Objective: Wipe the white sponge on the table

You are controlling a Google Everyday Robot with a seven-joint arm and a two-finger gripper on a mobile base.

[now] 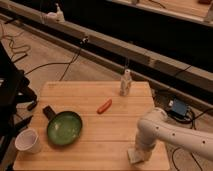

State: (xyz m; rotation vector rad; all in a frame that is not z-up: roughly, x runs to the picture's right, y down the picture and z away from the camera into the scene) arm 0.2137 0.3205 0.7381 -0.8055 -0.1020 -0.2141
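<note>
One broad plank-wood surface (95, 95) carries everything. At five o'clock my end effector (138, 154) presses straight down on the small flat white sponge (134, 156); whether it is spread or pinching, I cannot tell.

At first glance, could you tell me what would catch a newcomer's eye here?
The white robot arm reaches in from the right, its claw pressed down on the sponge near the table's front edge. Next comes the green pan at left beside a white cup, then the small orange piece mid-table.
</note>
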